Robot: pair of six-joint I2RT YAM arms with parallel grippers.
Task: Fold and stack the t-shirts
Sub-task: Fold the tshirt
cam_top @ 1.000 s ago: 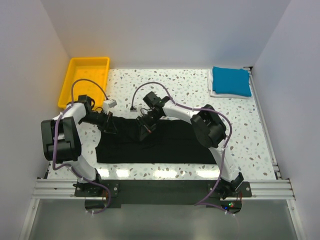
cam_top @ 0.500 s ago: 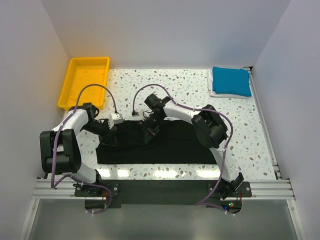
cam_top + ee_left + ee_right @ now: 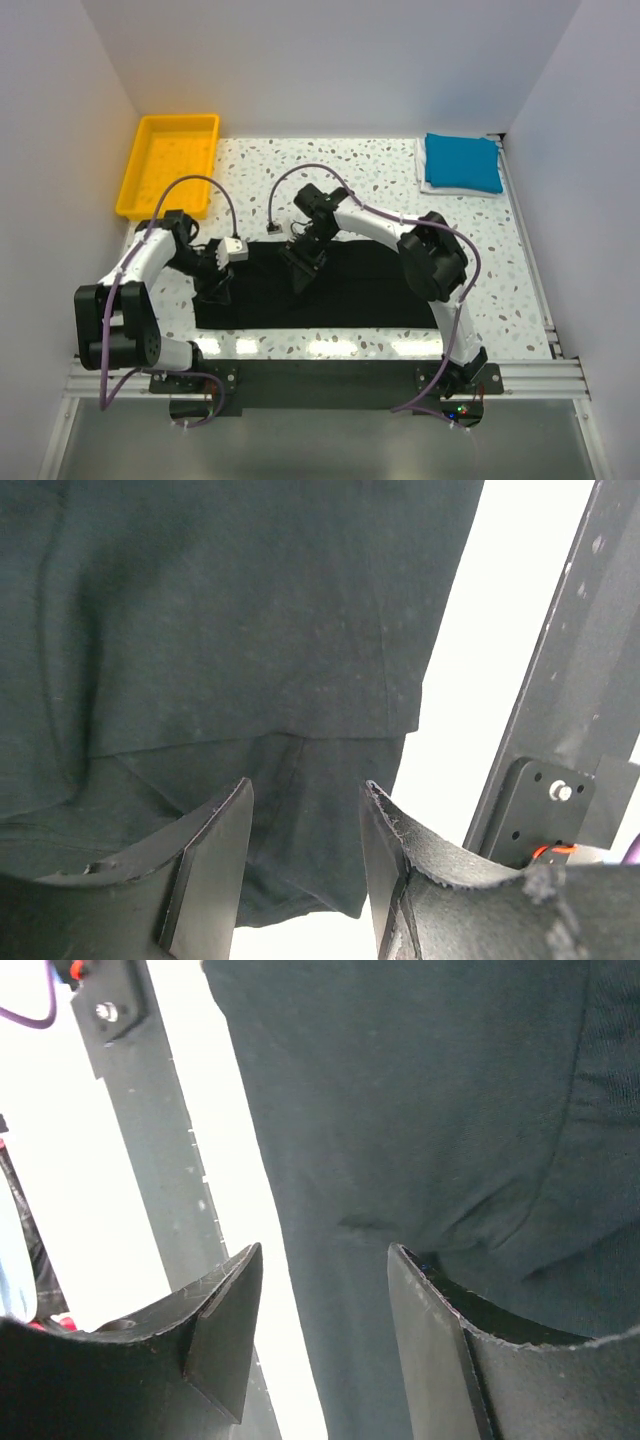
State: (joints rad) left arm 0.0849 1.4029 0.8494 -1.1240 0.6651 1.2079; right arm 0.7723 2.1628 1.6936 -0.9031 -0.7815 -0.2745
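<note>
The black t-shirt [image 3: 360,290] lies flat at near centre, long axis left to right. Your left gripper [image 3: 216,288] hangs over its left end, your right gripper [image 3: 303,274] over mid-width. Both stand parted, holding nothing.

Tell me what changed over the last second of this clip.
The left gripper slid toward the near edge of the table over the black t-shirt. The left gripper came from the shirt's far-left corner, and the right gripper moved a shorter way. Both sets of jaws stand apart now, having let go of the shirt. The yellow bin and the folded blue shirt stayed put.
</note>
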